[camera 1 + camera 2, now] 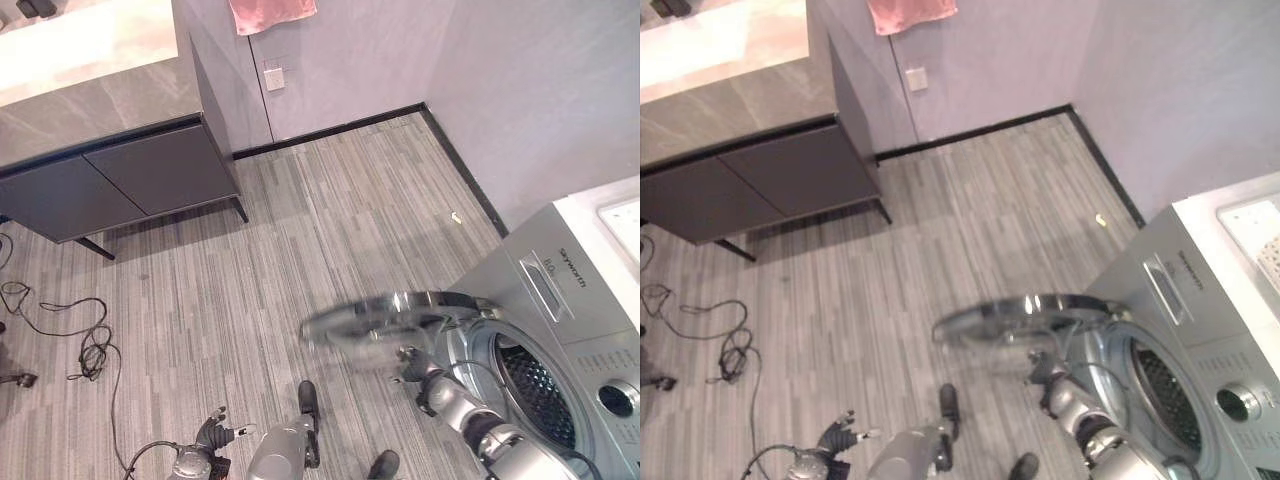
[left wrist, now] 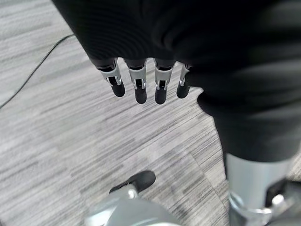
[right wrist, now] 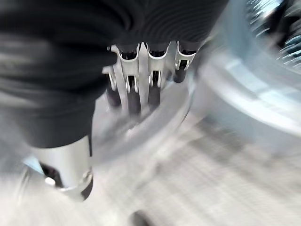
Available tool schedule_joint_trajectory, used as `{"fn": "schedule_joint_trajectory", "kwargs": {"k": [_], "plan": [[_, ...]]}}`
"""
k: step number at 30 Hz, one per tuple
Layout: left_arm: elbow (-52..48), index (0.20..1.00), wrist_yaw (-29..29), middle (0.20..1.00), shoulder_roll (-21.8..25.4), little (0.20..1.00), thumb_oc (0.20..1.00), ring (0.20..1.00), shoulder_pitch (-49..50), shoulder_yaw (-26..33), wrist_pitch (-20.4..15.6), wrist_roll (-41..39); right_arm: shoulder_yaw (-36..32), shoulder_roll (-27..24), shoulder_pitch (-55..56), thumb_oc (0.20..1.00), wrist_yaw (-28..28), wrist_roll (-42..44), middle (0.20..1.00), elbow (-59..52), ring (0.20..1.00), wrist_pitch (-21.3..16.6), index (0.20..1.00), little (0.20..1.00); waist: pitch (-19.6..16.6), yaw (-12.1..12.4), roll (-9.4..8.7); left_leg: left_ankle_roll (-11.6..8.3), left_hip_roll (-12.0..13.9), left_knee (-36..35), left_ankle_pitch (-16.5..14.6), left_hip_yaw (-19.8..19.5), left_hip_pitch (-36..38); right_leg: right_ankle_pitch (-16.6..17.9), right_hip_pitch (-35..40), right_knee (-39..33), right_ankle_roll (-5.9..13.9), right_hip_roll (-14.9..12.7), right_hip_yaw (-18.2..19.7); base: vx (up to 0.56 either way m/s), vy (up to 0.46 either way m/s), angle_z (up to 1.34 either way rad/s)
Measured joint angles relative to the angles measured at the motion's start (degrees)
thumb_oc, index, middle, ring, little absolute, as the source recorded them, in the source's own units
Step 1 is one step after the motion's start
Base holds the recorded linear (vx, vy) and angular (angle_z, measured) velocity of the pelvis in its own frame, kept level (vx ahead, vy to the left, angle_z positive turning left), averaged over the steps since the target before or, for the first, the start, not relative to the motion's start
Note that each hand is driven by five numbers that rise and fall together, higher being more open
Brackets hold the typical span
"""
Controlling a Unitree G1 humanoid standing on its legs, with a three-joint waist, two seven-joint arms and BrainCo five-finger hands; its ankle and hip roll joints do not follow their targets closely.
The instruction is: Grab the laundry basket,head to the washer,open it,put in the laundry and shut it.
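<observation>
Step in hand: we judge this to be the door step at the washer; whether the door is being swung open or shut we cannot tell from this moment.
Washer door: the round door stands out from the drum opening, blurred, hinged at the washer's front and reaching out over the floor.
Drum: the drum is open to view; we see its perforated metal wall and no laundry inside that we can make out.
Laundry basket: we cannot place the basket or the laundry from here.
Right hand: the right hand sits just under the door's inner side, arm reaching up from the lower right; in its wrist view the fingers run straight against the door's rim, so we read it as pushing with flat fingers, not clasping.
Left hand: the left hand hangs low by the robot's side, idle; its fingers are straight and relaxed over bare floor, holding nothing.
Next move: we judge it calls for keeping flat contact on the door through its arc, hand clear of the hinge side.
Surroundings: a dark cabinet stands against the far wall, well apart.
</observation>
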Motion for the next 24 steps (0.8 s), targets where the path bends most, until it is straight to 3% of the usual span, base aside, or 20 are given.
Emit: {"fn": "schedule_joint_trajectory", "kwargs": {"k": [4, 7, 8, 11, 13, 14, 16, 17, 18, 19, 20, 22, 23, 24], "plan": [[-13.44, 1.0, -1.55, 1.0, 3.89, 1.0, 1.0, 1.0, 0.62, -4.65, -0.57, 0.03, 1.22, 1.76, -4.63, 1.0, 0.0, -0.62, 1.0, -1.35, 1.0, -1.02, 1.0, 1.0, -0.14, 1.12, 0.06, 0.27, -0.29, 0.07, -0.27, 0.16, -0.06, 0.05, -0.36, 0.07, 0.49, -0.43, 0.23, 0.04, 0.088, -0.04], [-16.22, 1.0, -3.32, 1.0, 6.49, 1.0, 1.0, 1.0, -1.63, -8.2, -0.71, 0.29, 1.39, 1.96, -7.34, 1.0, -0.07, -0.95, 1.0, -4.13, 1.0, -1.02, 1.0, 1.0, -0.58, 0.67, -0.7, 0.22, 0.08, -0.03, -0.41, 1.9, -0.04, 0.72, -1.94, 0.47, 1.63, -0.74, 2.7, 0.0, 0.091, -0.46], [-14.65, 1.0, -4.88, 1.0, 8.02, 1.0, 1.0, 1.0, -4.16, -14.23, -0.42, 3.02, 1.86, 2.07, -7.37, 1.0, -0.13, -0.98, 1.0, -8.69, 1.0, -1.26, 1.0, 1.0, -0.86, -1.11, -1.11, 0.25, 0.24, -0.21, -0.44, 3.15, -0.04, 1.34, -3.08, 0.49, 2.23, -1.08, 5.01, -0.03, 0.072, -0.78], [-9.49, 1.0, -5.3, 1.0, 4.39, 1.0, 1.0, 1.0, -9.79, -15.91, -0.28, 6.95, 2.69, 2.18, -5.27, 1.0, -0.08, -0.98, 1.0, -10.67, 1.0, -1.68, 1.0, 1.0, -1.59, -4.93, -2.65, 0.35, 0.23, -0.21, -0.55, 3.27, 0.03, 2.0, -4.48, 0.5, 2.38, -1.26, 7.2, -0.07, 0.049, -0.58], [-0.47, 1.0, -3.13, 1.0, 0.29, 1.0, 1.0, 1.0, -18.04, -17.48, 0.19, 10.78, 3.78, 0.35, -0.71, 1.0, 0.05, -1.09, 1.0, -17.48, 1.0, -1.57, 1.0, 1.0, -1.33, -7.56, -6.03, 0.36, 0.86, -0.12, -0.61, 4.24, -0.5, 2.98, -8.21, 1.16, 2.28, -1.34, 11.99, -0.18, 0.099, -0.97], [1.63, 1.0, -1.32, 1.0, -1.62, 1.0, 1.0, 1.0, -20.68, -16.56, 0.87, 11.06, 4.16, -0.34, 0.86, 1.0, 0.24, -1.31, 1.0, -20.51, 1.0, -1.19, 1.0, 1.0, -1.15, -10.2, -8.03, 0.19, 1.32, 0.63, -0.6, 4.79, -1.39, 4.17, -10.52, 1.31, 2.53, -1.23, 14.52, -0.17, 0.093, -1.16], [10.64, 1.0, 4.16, 1.0, -3.18, 1.0, 1.0, 1.0, -27.45, -12.84, 4.18, 11.15, 4.97, -3.34, 3.93, 1.0, 0.7, -2.16, 1.0, -32.06, 1.0, -2.54, 1.0, 1.0, 0.32, -12.67, -10.56, 0.32, 2.12, 3.71, 0.01, -0.37, -4.31, 6.68, -17.35, 5.47, 2.06, -1.4, 19.7, -0.18, 0.045, -1.45], [12.32, 1.0, 5.13, 1.0, -2.97, 1.0, 1.0, 1.0, -28.69, -11.96, 5.22, 11.21, 6.25, -4.69, 3.81, 1.0, 0.97, -2.18, 1.0, -33.75, 1.0, -3.02, 1.0, 1.0, 0.71, -14.29, -11.19, -0.38, 2.6, 4.33, -0.65, -1.78, -4.8, 8.05, -18.46, 5.29, 1.85, -0.95, 20.17, -0.17, 0.04, -1.92], [18.38, 1.0, 5.74, 1.0, -2.66, 1.0, 1.0, 1.0, -30.46, -11.23, 6.29, 11.06, 5.25, -9.49, 4.78, 1.0, 0.91, -2.02, 1.0, -36.53, 1.0, -4.82, 1.0, 1.0, 2.7, -16.98, -11.22, -0.7, 2.28, 8.14, -3.9, -6.44, -8.39, 10.26, -22.75, 6.22, 1.91, -1.15, 23.71, -0.06, 0.029, -1.67], [19.26, 1.0, 6.48, 1.0, -3.07, 1.0, 1.0, 1.0, -30.78, -11.48, 6.14, 11.09, 4.16, -12.5, 5.23, 1.0, 0.96, -2.0, 1.0, -35.24, 1.0, -4.9, 1.0, 1.0, 3.73, -17.84, -11.27, -2.58, 1.87, 8.32, -6.91, -10.06, -8.27, 9.74, -23.87, 5.85, 3.06, -1.03, 24.92, -0.03, 0.01, -1.44], [19.42, 1.0, 6.68, 1.0, -2.85, 1.0, 1.0, 1.0, -31.61, -8.79, 6.13, 11.35, 1.98, -13.96, 6.13, 1.0, 0.96, -1.8, 1.0, -33.31, 1.0, -5.31, 1.0, 1.0, 5.1, -19.38, -12.31, -4.31, 1.58, 9.7, -7.29, -9.23, -9.63, 10.26, -25.5, 5.79, 3.58, -1.28, 27.08, -0.04, 0.025, -0.66], [20.23, 1.0, 7.75, 1.0, -2.57, 1.0, 1.0, 1.0, -33.11, -9.58, 5.91, 12.04, 0.36, -16.52, 8.94, 1.0, 0.89, -0.87, 1.0, -30.97, 1.0, -4.22, 1.0, 1.0, 5.8, -20.36, -12.26, -3.86, 0.88, 10.28, -7.25, -10.8, -12.3, 9.58, -26.61, 4.0, 4.32, -1.38, 27.78, -0.04, 0.049, -0.19], [26.13, 1.0, 8.2, 1.0, 0.98, 1.0, 1.0, 1.0, -38.4, -16.86, 6.9, 18.73, -3.9, -19.06, 15.13, 1.0, 1.12, -0.91, 1.0, -28.89, 1.0, -6.6, 1.0, 1.0, 5.91, -23.25, -13.55, -3.6, 2.87, 11.32, -6.16, -7.25, -15.15, 9.03, -30.26, 4.82, 4.66, -0.57, 27.86, 0.06, 0.115, -0.18], [27.58, 1.0, 8.23, 1.0, 2.87, 1.0, 1.0, 1.0, -39.54, -18.18, 7.57, 19.62, -4.73, -19.08, 15.0, 1.0, 1.13, -0.91, 1.0, -27.81, 1.0, -6.65, 1.0, 1.0, 6.03, -23.88, -14.38, -3.57, 2.95, 11.18, -6.21, -7.13, -15.64, 8.05, -30.59, 3.23, 5.9, -0.33, 28.28, 0.06, 0.133, -1.16]]}}
